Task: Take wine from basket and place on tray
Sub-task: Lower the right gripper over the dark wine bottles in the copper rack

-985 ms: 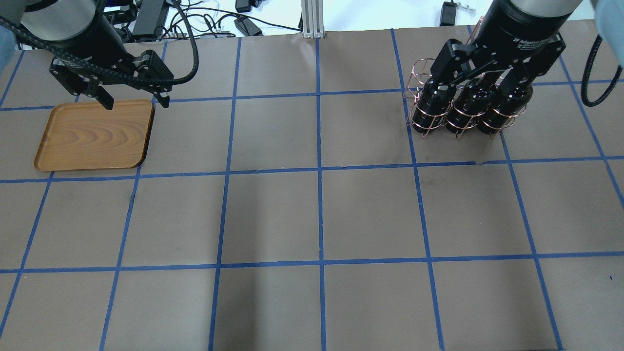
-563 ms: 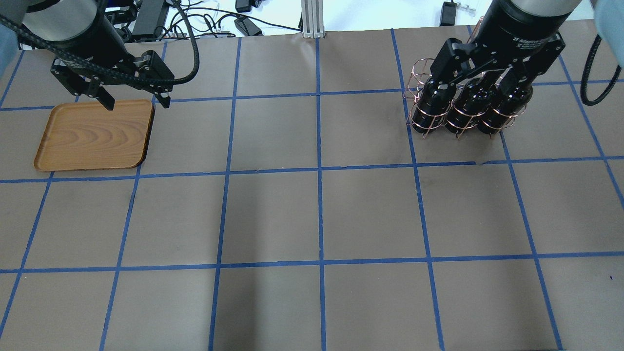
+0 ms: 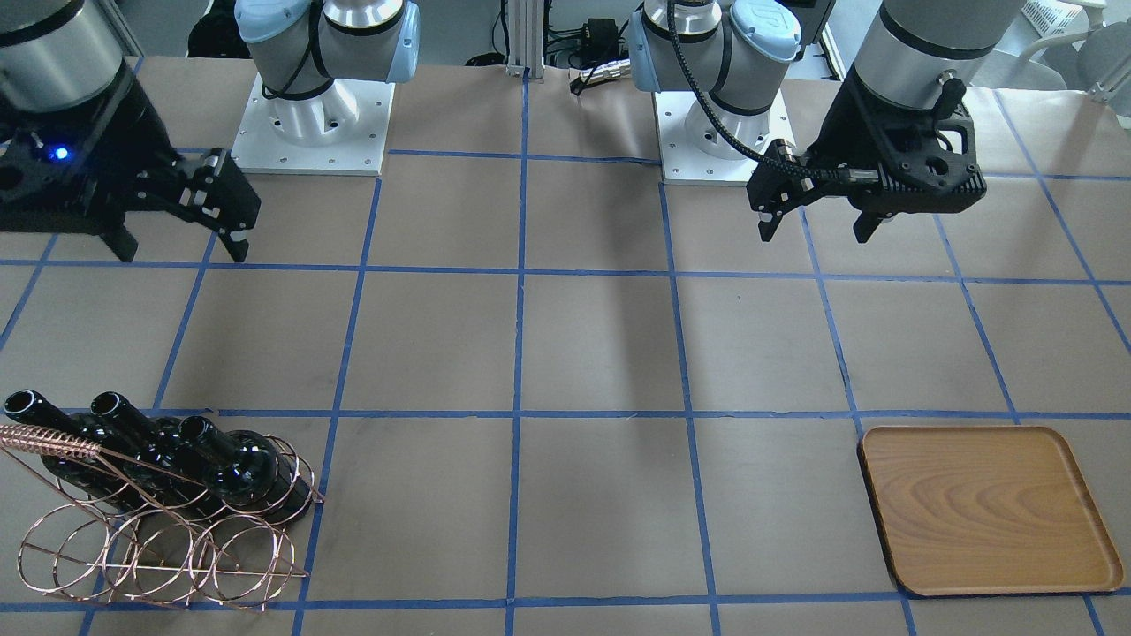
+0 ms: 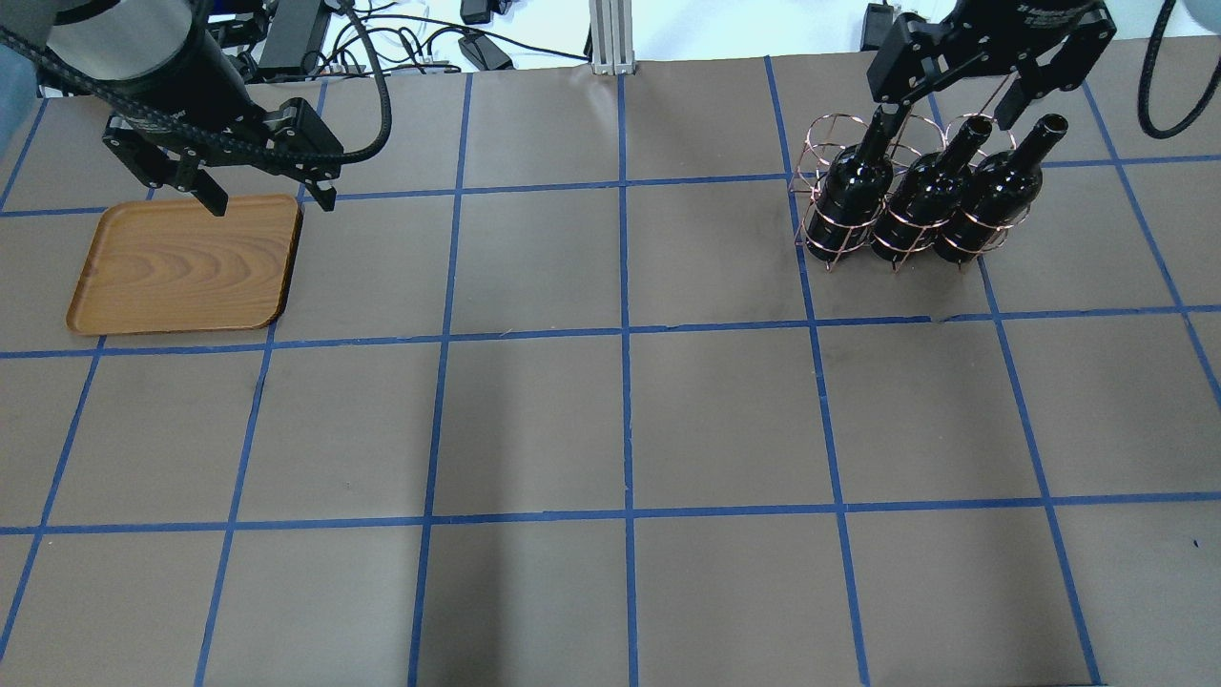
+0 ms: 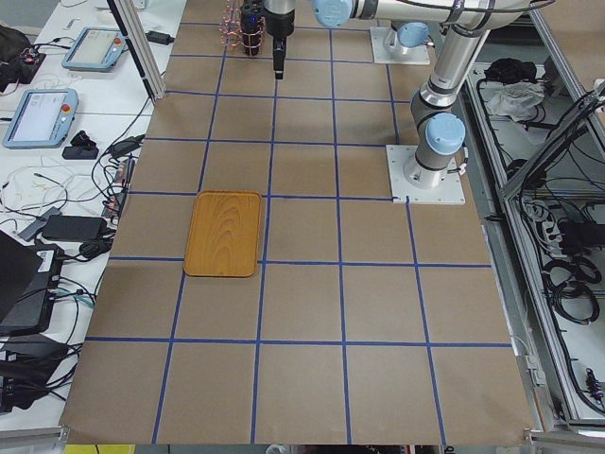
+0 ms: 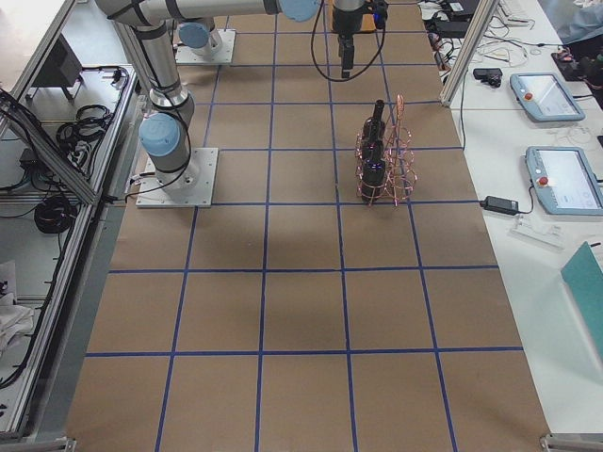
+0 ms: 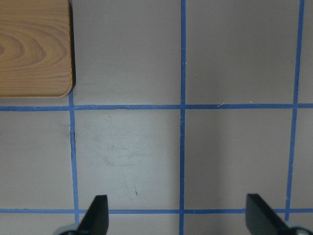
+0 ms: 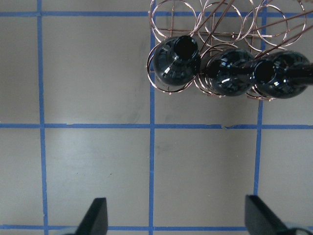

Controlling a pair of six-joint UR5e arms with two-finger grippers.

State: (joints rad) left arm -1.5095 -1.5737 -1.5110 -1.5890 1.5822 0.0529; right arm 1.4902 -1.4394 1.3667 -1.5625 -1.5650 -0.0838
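Starting at the left of your overhead view, you have the tray (image 4: 181,272) lying flat on the table (image 4: 534,420), its wavy grain showing. The left gripper (image 4: 271,203) hangs above the table close to the tray and clear of it. Your left wrist camera shows its fingers (image 7: 97,218) spread wide, with only brown paper and blue tape lines between them and one rounded tray corner at the top left of that picture. Moving across, the middle of the table is the same brown paper marked off in a blue grid. At the right you reach the basket (image 4: 822,143), well apart from the tray. The wine sits in it: the first wine bottle (image 4: 849,205), the second wine bottle (image 4: 913,215) and the third wine bottle (image 4: 987,210) stand upright, side by side, necks up, in the row of hoops nearer the robot. In your front-facing view the twisted-wire handle (image 3: 53,439) crosses in front of their necks. The right gripper (image 4: 942,113) is raised above the basket and grips none of the bottles. Your right wrist camera looks down on the bottle mouths at the top of its picture, while this gripper's fingers (image 8: 98,218) stand wide apart at the bottom with bare table between them.
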